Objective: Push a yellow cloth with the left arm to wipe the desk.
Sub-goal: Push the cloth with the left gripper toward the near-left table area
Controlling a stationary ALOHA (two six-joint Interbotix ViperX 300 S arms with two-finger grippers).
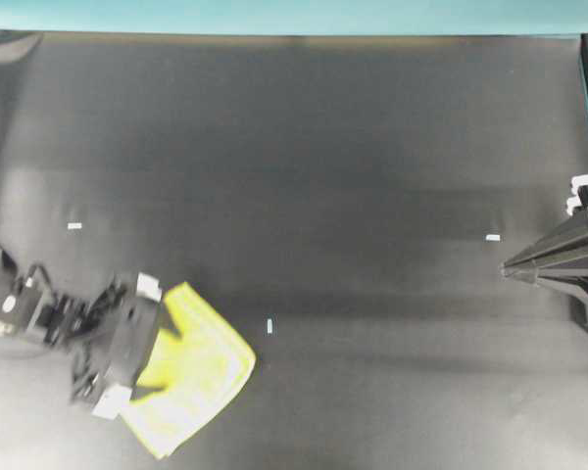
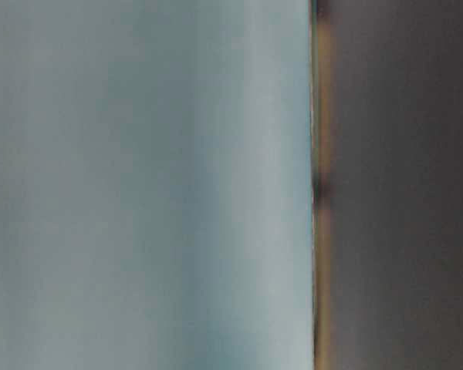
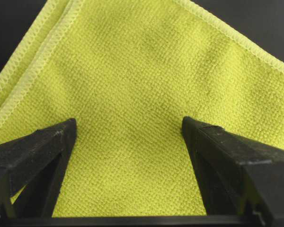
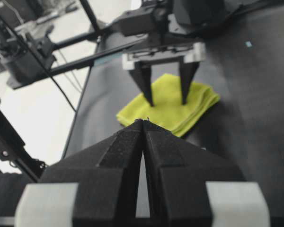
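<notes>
The yellow cloth [image 1: 201, 377] lay folded on the black table [image 1: 353, 176], near its front-left corner in the overhead view, one corner pointing toward the table's middle. The left arm [image 1: 49, 318] reached in from the left edge, and its gripper [image 1: 160, 340] stood over the cloth's left part. Its fingers [image 3: 47, 146] were spread wide apart, both tips pressed down on the cloth's top surface with bare fabric between them; they pinched nothing. In the right wrist view the same two fingers [image 4: 144, 87] came down upright onto the cloth. The right gripper [image 1: 507, 269] sat well apart at the table's right edge, its fingers [image 4: 128, 156] closed together on nothing. Small white tape marks [image 1: 74, 226] dotted the table. The table-level view was blurred.
</notes>
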